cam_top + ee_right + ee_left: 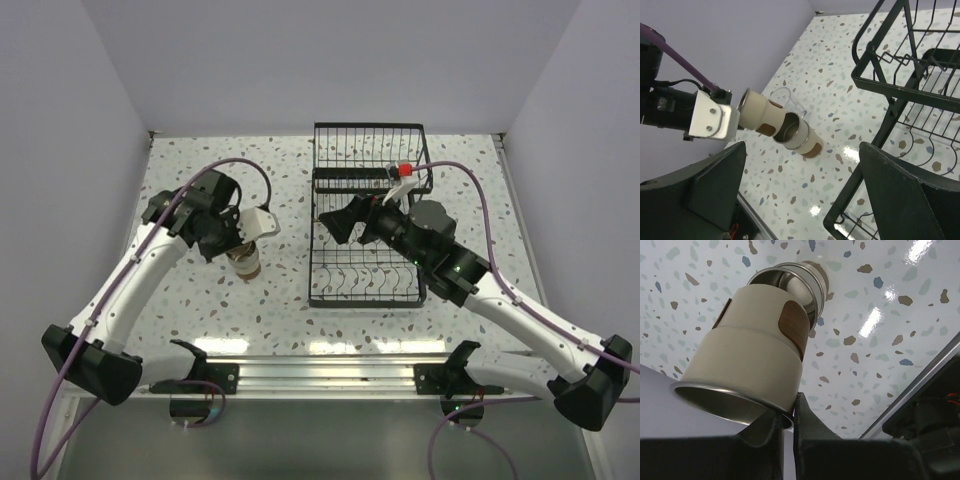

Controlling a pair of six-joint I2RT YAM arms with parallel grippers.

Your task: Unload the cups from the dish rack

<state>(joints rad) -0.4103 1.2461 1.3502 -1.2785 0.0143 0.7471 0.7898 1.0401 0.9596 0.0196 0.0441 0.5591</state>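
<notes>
The left jaws are pinching shut on the rim of a tan-and-brown round tumbler (pixel 745 365) with a shiny steel inside. They are holding it mouth-up, its base appearing to sit in the mouth of a second brown tumbler (pixel 802 282) standing on the speckled white table (pixel 880 305), left of the black wire dish rack (pixel 365 283). The held tumbler's long axis is tilted against the lower one's (so it must be straightened to nest), and the left arm is plainly the nearer. A clear transparent tumbler (pixel 786 97) is standing just behind. The right jaws are hanging wide open and empty over the rack's middle.
</notes>
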